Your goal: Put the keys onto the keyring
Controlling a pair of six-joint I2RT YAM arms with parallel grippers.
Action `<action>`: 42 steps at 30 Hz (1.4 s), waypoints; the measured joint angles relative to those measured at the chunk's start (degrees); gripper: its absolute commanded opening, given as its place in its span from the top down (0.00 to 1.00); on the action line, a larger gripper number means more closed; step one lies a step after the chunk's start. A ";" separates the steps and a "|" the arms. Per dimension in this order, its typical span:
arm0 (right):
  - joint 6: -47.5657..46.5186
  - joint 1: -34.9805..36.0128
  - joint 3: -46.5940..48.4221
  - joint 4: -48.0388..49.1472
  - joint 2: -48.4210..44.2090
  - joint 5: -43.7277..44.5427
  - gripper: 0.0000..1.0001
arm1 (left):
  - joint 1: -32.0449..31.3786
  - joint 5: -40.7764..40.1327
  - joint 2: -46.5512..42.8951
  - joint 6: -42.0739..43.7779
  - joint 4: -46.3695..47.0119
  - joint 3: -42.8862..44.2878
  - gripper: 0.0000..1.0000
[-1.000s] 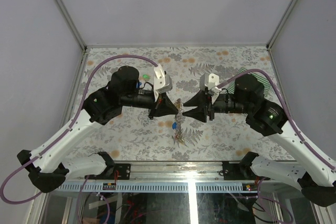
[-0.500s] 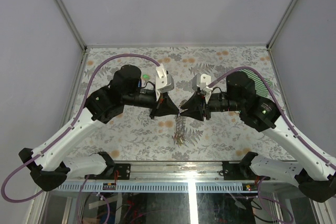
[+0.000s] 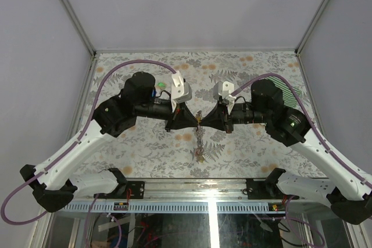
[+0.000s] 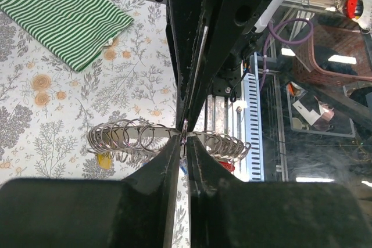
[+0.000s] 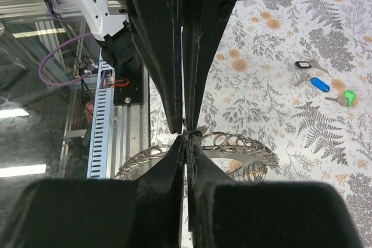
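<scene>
Clenched tip to tip on the keyring (image 4: 131, 137) with left gripper (image 4: 183, 143) and right gripper (image 5: 186, 140), holding it above the table (image 5: 273, 56), small wire loops strung along its band. Farther off, lying loose on the table: black, blue and green keys (image 5: 318, 84). Beyond, a striped cloth (image 4: 64, 15).

Green-white striped cloth (image 4: 64, 18) lying flat on right side of table. Floral fern-print table cover (image 3: 232, 65) underneath everything. Plain grey walls (image 3: 197, 4) on three sides. Slotted metal rail (image 3: 192, 206) along near edge.
</scene>
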 measured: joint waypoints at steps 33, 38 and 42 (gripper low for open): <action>5.42 0.00 -0.85 4.61 -4.00 0.20 1.00 | 0.00 2.73 -5.42 -2.62 12.94 -5.64 0.99; 5.66 0.00 -0.96 5.11 -4.11 0.44 1.00 | 0.00 2.73 -5.42 -2.54 13.07 -5.64 1.00; 6.49 0.00 -1.62 5.81 -4.74 0.98 1.00 | 0.00 2.73 -5.35 -2.12 13.14 -5.64 1.00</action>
